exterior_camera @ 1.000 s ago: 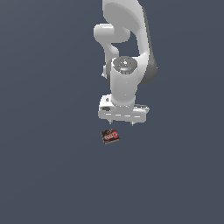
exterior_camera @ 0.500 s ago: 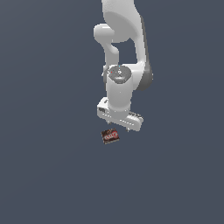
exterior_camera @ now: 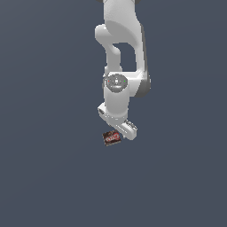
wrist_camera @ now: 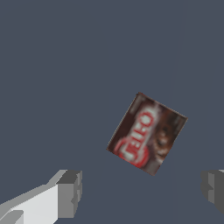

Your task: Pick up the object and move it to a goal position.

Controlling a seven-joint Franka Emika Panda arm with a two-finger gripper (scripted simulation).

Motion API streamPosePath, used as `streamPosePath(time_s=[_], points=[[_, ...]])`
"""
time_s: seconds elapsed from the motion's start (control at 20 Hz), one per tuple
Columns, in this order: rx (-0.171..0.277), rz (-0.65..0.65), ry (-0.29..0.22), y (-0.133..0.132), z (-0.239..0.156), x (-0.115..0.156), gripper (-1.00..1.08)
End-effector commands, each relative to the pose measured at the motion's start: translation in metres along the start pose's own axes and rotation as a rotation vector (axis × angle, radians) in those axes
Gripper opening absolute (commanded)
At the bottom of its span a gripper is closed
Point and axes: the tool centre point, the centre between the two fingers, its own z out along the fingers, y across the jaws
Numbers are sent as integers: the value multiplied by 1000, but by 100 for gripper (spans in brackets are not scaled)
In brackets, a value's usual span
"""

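The object (exterior_camera: 111,137) is a small flat dark brown box with red and white label markings, lying flat on the grey floor. In the wrist view the object (wrist_camera: 146,133) lies turned at an angle, ahead of the gap between the fingers. My gripper (exterior_camera: 119,128) hangs just above and beside it in the exterior view, its white hand partly covering the box's edge on the exterior view's right. In the wrist view the gripper (wrist_camera: 142,187) is open and empty, its two fingertips (wrist_camera: 70,192) spread wider than the box. Nothing touches the box.
The white arm (exterior_camera: 119,53) stands behind the hand, reaching down from the top of the exterior view. A plain dark grey floor (exterior_camera: 48,168) lies all around.
The hand has come down closer to the box and has turned about its vertical axis, so its bar now sits slanted. The box has not moved.
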Motion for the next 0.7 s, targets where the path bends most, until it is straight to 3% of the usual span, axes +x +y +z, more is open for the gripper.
streamPosePath(time_s=[0.0, 0.65], points=[[-3, 79, 1, 3, 6, 3, 100], [-17, 421, 12, 19, 33, 14, 100]])
